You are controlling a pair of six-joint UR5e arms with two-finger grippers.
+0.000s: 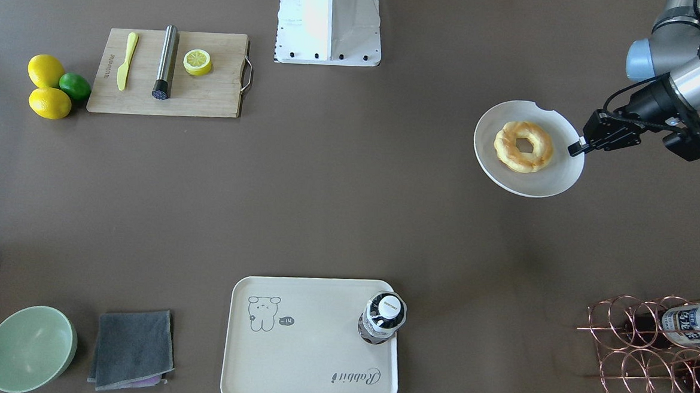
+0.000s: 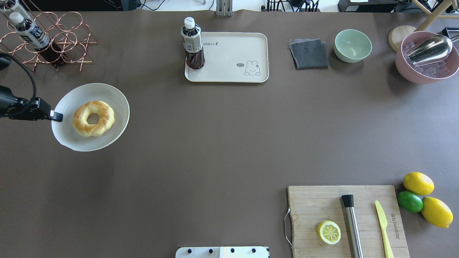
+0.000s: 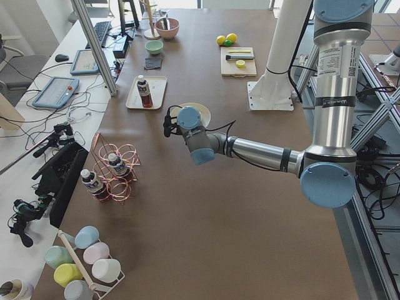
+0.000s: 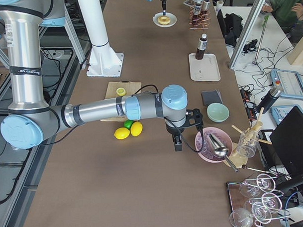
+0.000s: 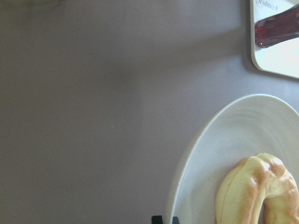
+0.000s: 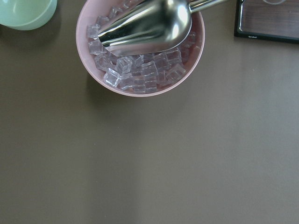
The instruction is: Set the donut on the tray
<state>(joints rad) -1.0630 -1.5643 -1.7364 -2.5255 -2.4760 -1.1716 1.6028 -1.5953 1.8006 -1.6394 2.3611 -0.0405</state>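
Observation:
The donut [image 1: 523, 146] lies on a round off-white plate [image 1: 558, 171] at the robot's left end of the table; it also shows in the overhead view [image 2: 93, 118] and the left wrist view [image 5: 257, 191]. My left gripper [image 1: 575, 149] is shut on the plate's rim [image 2: 59, 118], its fingertips [image 5: 156, 219] just showing at the rim. A faint shadow suggests the plate is off the table. The cream tray [image 1: 312, 350] lies at the far middle edge [image 2: 233, 53]. My right gripper [image 4: 177, 145] shows only in the right side view; I cannot tell its state.
A dark drink bottle [image 2: 193, 46] stands on the tray's corner nearest the plate. A copper wire rack [image 2: 53, 43] with bottles is beyond the plate. A pink bowl of ice [image 6: 140, 79] with a metal scoop lies under the right wrist. A cutting board [image 2: 348, 218] holds a lemon half.

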